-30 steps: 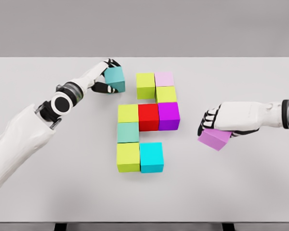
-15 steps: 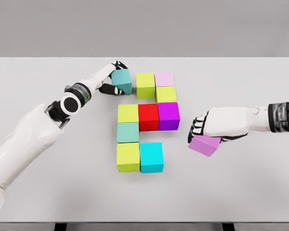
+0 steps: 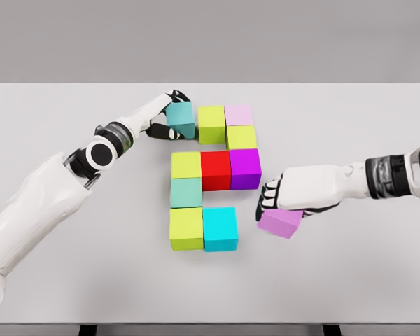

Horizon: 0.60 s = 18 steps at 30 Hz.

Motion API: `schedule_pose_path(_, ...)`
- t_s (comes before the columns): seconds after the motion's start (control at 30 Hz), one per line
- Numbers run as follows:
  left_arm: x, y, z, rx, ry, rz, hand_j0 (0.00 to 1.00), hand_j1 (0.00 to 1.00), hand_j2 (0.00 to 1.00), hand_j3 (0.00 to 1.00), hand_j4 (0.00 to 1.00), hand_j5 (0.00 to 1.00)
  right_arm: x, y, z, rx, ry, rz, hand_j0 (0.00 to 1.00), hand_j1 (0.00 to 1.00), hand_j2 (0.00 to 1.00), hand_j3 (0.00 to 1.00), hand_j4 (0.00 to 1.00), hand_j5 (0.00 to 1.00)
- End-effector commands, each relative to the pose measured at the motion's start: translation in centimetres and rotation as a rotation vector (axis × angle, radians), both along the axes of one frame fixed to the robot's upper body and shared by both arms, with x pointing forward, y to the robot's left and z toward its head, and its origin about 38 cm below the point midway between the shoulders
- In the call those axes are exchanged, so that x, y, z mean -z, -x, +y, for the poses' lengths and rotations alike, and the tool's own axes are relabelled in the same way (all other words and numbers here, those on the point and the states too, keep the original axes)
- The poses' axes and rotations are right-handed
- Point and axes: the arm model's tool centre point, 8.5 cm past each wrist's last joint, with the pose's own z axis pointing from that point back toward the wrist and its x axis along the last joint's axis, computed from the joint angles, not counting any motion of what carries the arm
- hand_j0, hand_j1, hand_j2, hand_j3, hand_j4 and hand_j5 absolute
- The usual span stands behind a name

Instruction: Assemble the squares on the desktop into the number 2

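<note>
On the white desktop (image 3: 70,280), near its middle, an almost finished figure 2 of coloured squares: far row with lime square (image 3: 211,124) and pale pink square (image 3: 239,115), second lime square (image 3: 241,137) beneath the pink one, middle row of yellow-green square (image 3: 186,164), red square (image 3: 215,170) and magenta square (image 3: 245,169), then mint square (image 3: 186,192) going down the left side, and near row of lime (image 3: 186,229) and cyan square (image 3: 220,228). At the far left end of the top row, left hand (image 3: 162,115) clamped on a teal square (image 3: 181,119), just beside the lime one, seemingly at the point of seating. To the right, right hand (image 3: 283,196) closed over a violet square (image 3: 281,222), tilted and apparently lifted, near the empty slot right of the cyan one. Judged stage: last two pieces going in. Next for the left: nudge flush, then release without dragging. Next for the right: level the violet piece, bring it leftward, set it down against the cyan side. Hard to tell whether teal and lime actually touch; fingertips of both hands partly hidden behind their squares; right forearm cut off at the frame edge
</note>
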Motion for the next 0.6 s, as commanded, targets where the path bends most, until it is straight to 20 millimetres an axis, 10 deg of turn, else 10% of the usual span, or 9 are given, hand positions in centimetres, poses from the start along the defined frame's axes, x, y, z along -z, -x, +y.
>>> schedule_pose_path(0.0,-0.1,0.0,0.0,0.003,0.002,-0.004,0.4,0.4,0.4,0.4,0.4,0.4,0.1,0.1,0.5,-0.008,-0.011,0.008,0.48,0.48,0.48,0.48,0.48,0.48)
schedule_pose_path(0.57,0.2,0.2,0.1,0.004,0.001,-0.001,0.46,0.46,0.46,0.46,0.46,0.46,1.0,0.5,2.1,-0.053,-0.007,0.032,0.55,0.55,0.55,0.55,0.55,0.55)
